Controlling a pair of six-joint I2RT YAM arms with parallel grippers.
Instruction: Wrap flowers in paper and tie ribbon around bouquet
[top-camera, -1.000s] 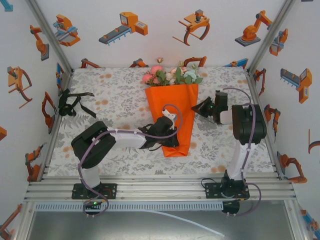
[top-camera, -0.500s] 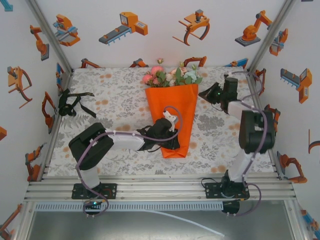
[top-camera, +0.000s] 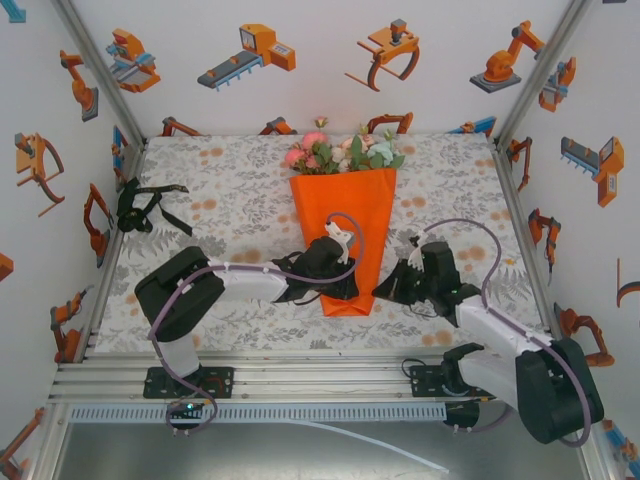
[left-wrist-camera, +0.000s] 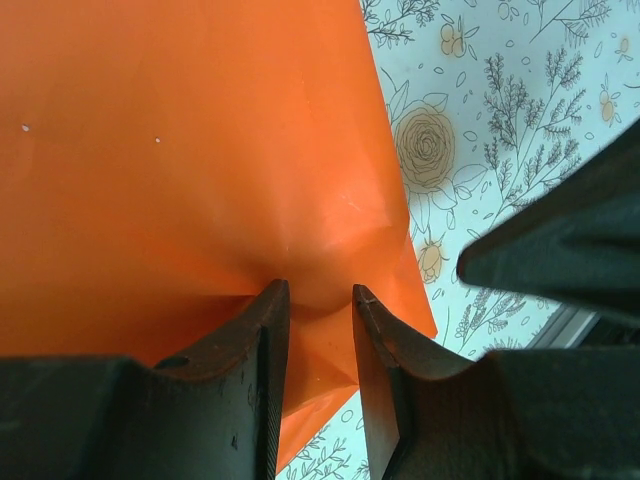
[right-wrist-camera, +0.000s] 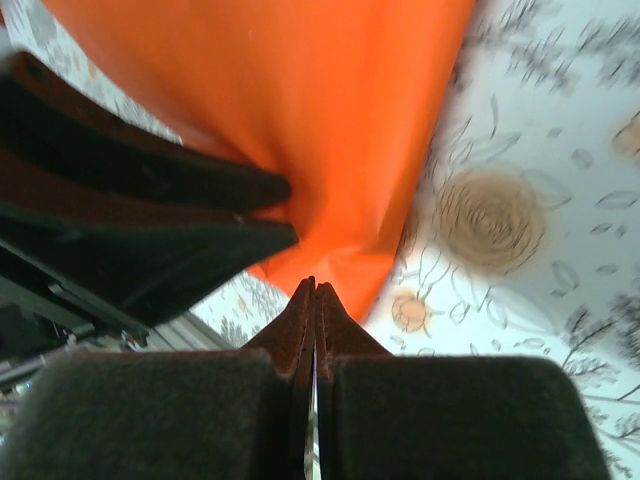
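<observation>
Bouquet (top-camera: 345, 230) lies on the table (top-camera: 230, 180) with its long axis running near to far. Its flowers (top-camera: 340, 152) point to the far wall, and the narrow end of the orange paper (left-wrist-camera: 180, 140) points to the arms. Left claw (left-wrist-camera: 320, 295) sits at this end, jaws slightly apart astride a paper pucker; whether they pinch I cannot tell. Right claw (right-wrist-camera: 314, 290), jaws together, is just beside that end.
</observation>
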